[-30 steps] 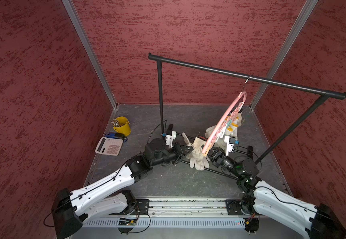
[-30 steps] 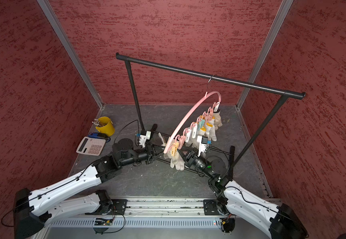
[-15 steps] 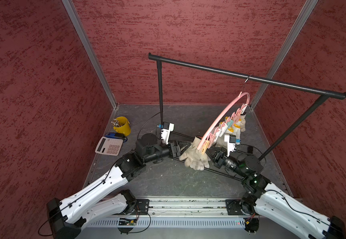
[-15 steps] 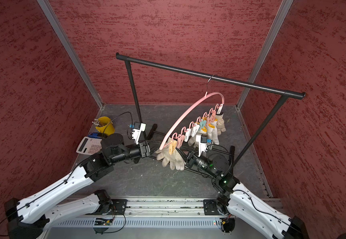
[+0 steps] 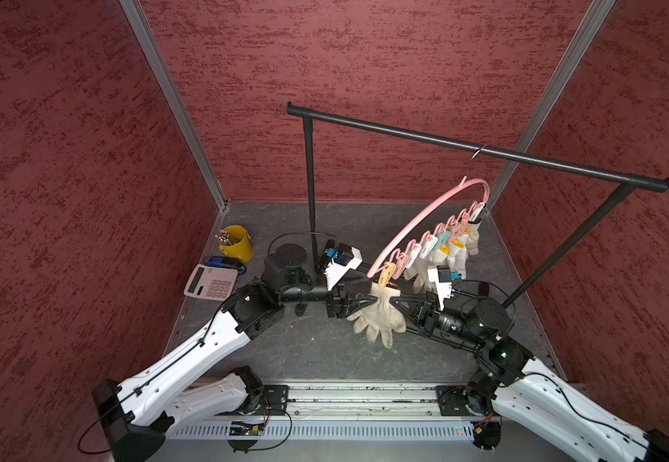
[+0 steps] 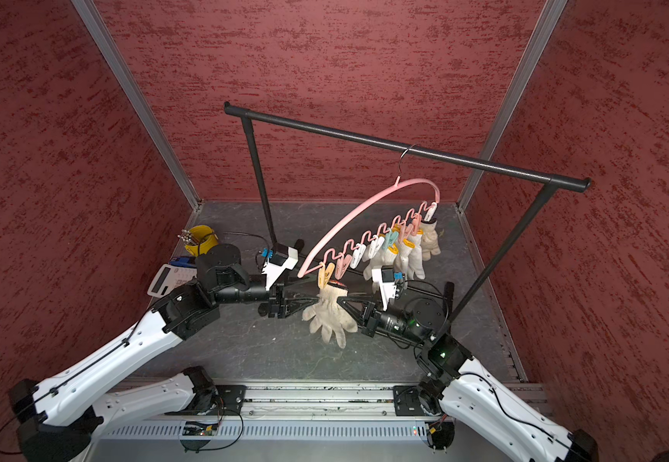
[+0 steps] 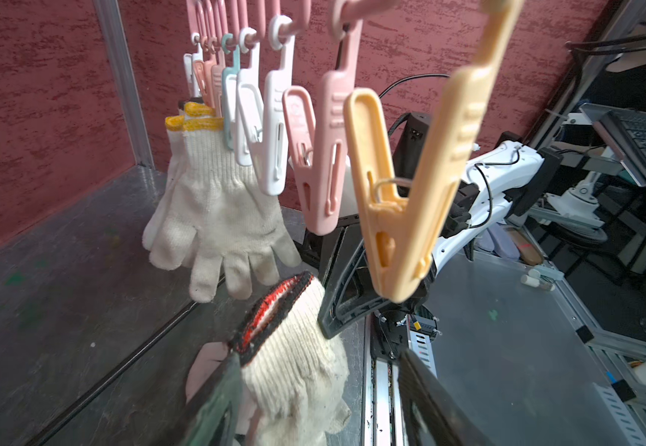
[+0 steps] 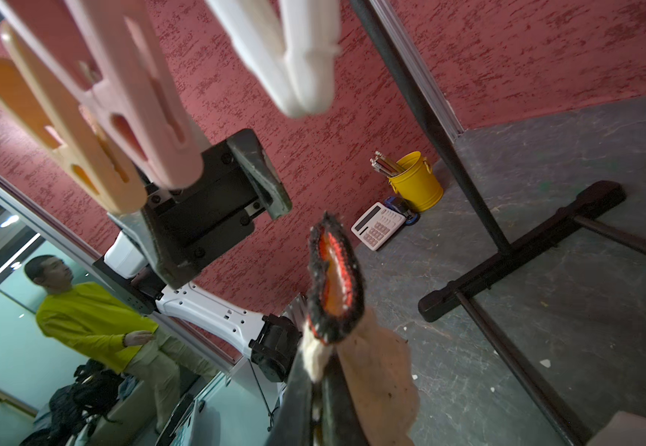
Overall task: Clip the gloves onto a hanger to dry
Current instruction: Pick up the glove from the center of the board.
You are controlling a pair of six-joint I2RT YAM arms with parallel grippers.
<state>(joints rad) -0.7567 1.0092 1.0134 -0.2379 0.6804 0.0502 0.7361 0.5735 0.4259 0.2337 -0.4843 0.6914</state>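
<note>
While the right end effector [image 5: 393, 301] pinches the red-and-black-cuffed glove [image 5: 376, 320] just right of centre in both top views, its fingers dangling over the tabletop [image 5: 316, 352], the left end effector [image 5: 362, 304] stands spread beside the cuff, gripping nothing! That cuff sits just under the shut orange clothespin [image 5: 385, 275] at the low end of the pink hanger [image 5: 424, 214], and by my reading it is not yet clipped. Up and to the right, yellow-cuffed gloves [image 5: 444, 256] already hang pinned, with several pins between them empty.

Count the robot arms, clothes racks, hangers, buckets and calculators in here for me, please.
Robot arms: 2
Black clothes rack: 1
Pink hanger: 1
Yellow bucket: 1
Calculator: 1
Total: 6
</note>
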